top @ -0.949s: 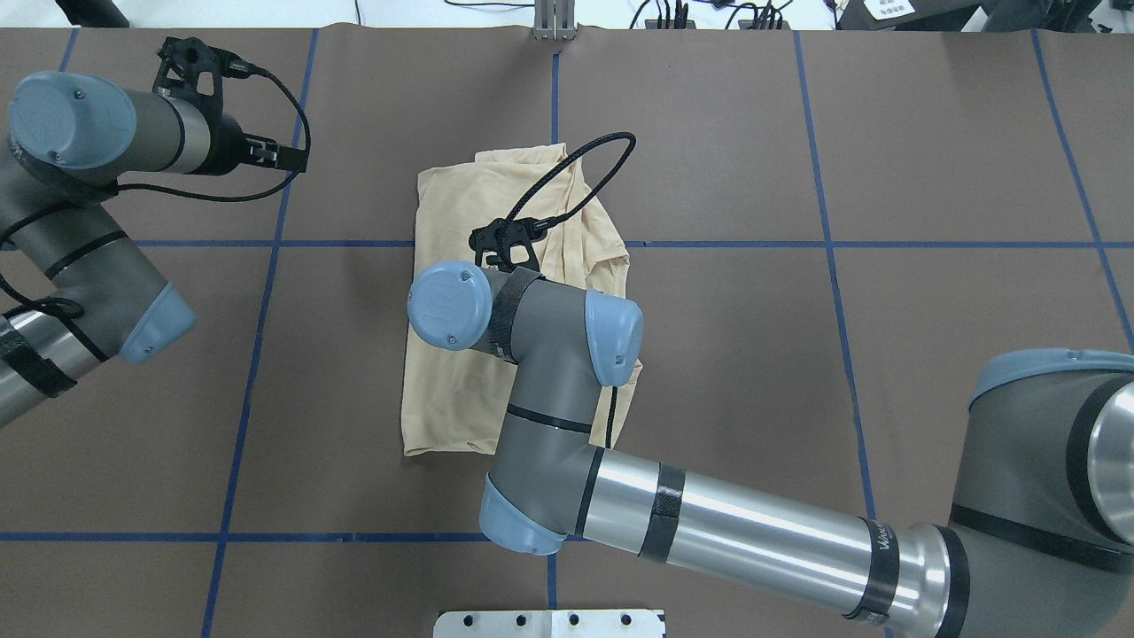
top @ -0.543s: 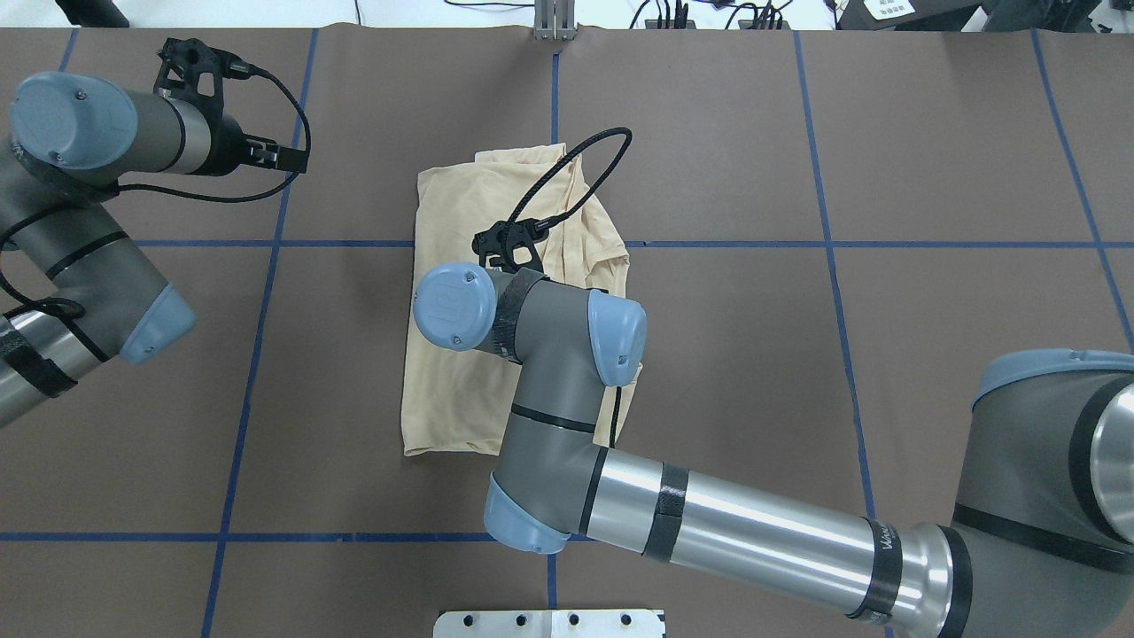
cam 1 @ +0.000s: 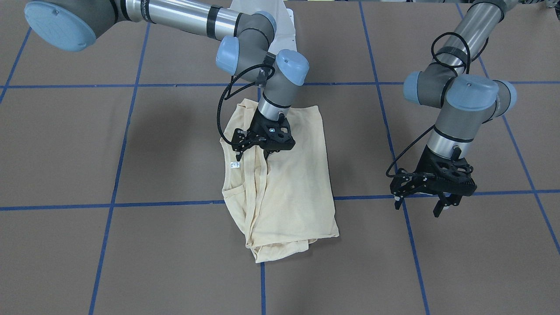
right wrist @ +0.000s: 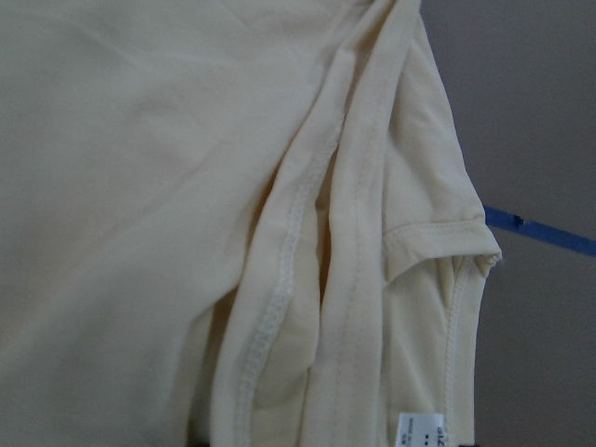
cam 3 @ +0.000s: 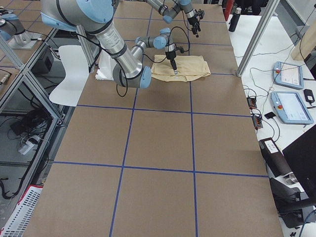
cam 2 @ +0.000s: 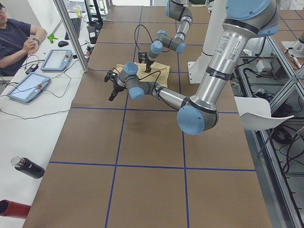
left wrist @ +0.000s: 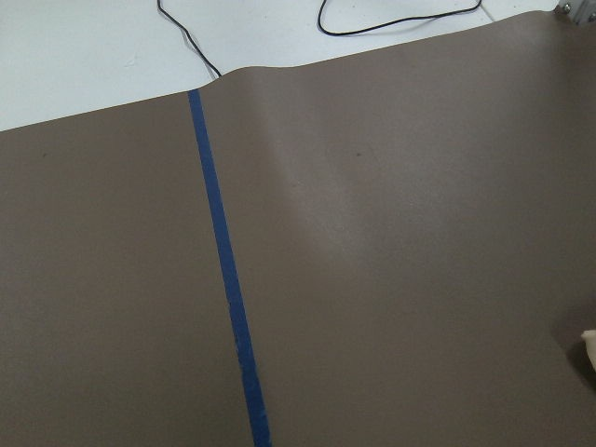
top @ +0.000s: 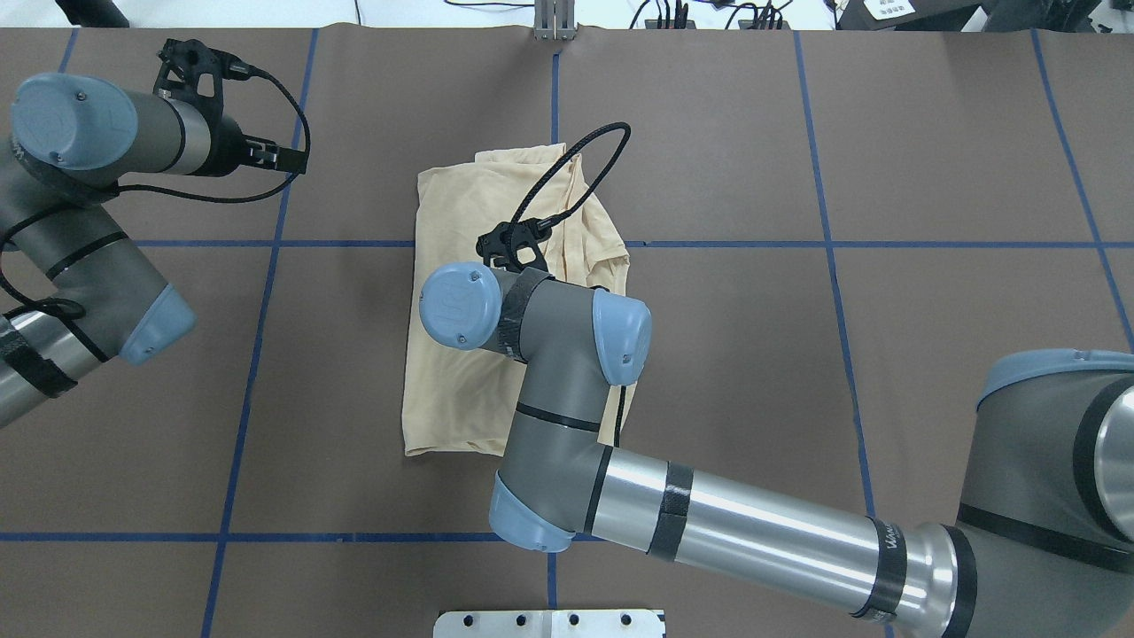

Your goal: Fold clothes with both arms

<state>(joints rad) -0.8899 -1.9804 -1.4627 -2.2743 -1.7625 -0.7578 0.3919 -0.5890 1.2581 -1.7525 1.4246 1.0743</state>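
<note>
The pale cream-yellow shirt (cam 1: 293, 188) lies folded into a rough rectangle mid-table (top: 461, 354), with its ribbed neckline and small white tag (cam 1: 235, 165) on the side toward the robot's right. My right gripper (cam 1: 253, 155) points down over the shirt's neckline end; its fingers look apart and hold no cloth. The right wrist view is filled with shirt seams (right wrist: 279, 279) and the tag (right wrist: 416, 430). My left gripper (cam 1: 426, 205) hangs open above bare table, well off to the shirt's side (top: 279, 158). The left wrist view shows table, a sliver of cloth (left wrist: 589, 346) and a white surface with black cables.
Blue tape lines (top: 257, 292) grid the brown table. A white base plate (top: 549, 623) sits at the robot's edge. A seated person (cam 2: 14, 33), tablets (cam 2: 57, 59), a metal post (cam 2: 71, 35) and bottles (cam 2: 28, 167) are along the far side bench.
The right arm's wrist and elbow have drifted slightly to the right over the shirt. The shirt and the left arm have not moved.
</note>
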